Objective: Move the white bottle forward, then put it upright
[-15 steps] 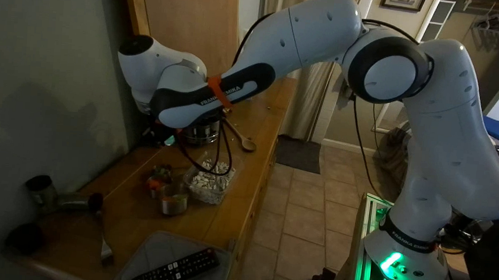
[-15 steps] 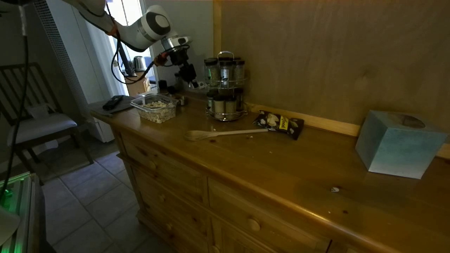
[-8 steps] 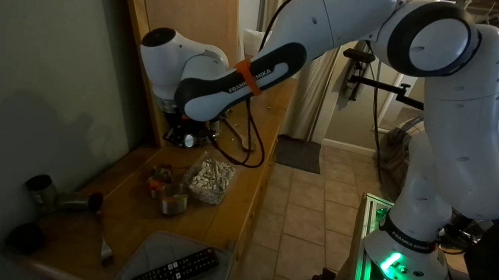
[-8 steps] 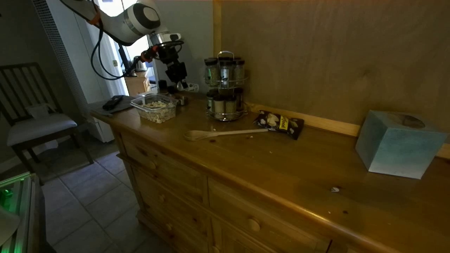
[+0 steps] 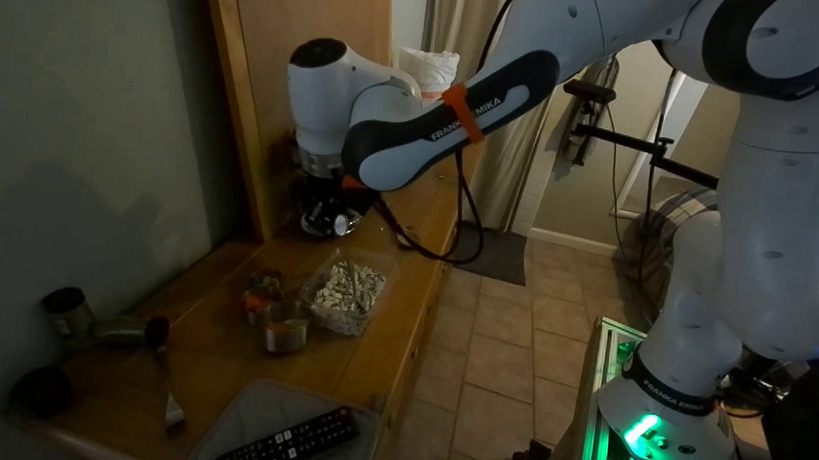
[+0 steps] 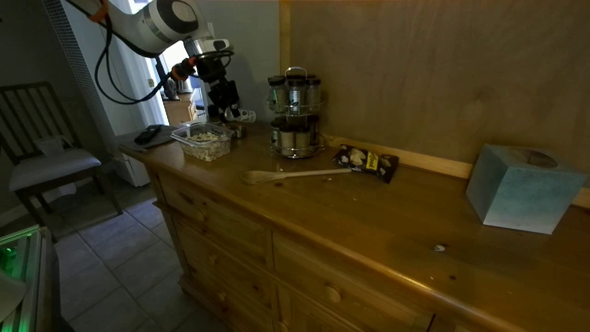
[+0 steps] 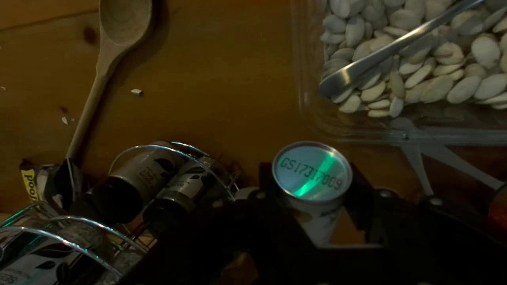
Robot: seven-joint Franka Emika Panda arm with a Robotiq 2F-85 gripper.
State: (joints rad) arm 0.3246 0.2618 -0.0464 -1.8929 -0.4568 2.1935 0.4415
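Observation:
The white bottle is a small white cylinder with a flat, metal-rimmed end printed with a code. In the wrist view the bottle (image 7: 312, 171) sits between the two dark fingers of my gripper (image 7: 311, 186), and both touch its sides. In an exterior view the bottle (image 6: 247, 116) lies nearly level in my gripper (image 6: 234, 112), held above the wooden counter, left of the spice rack. In an exterior view my gripper (image 5: 328, 219) hangs near the wall panel, with the bottle's bright round end (image 5: 342, 224) showing. The bottle's far end is hidden in the wrist view.
A wire spice rack (image 6: 296, 107) with jars stands close to the gripper. A clear tub of seeds (image 5: 341, 318) with a metal utensil is beside it. A wooden spoon (image 6: 299, 174), snack packet (image 6: 366, 162), tissue box (image 6: 516, 198), metal tin (image 5: 285, 336) and remote (image 5: 288, 444) lie around.
The arm has swung, carrying the bottle rightward in an exterior view, and leftward, away from the spice rack, in an exterior view. The counter objects have not moved.

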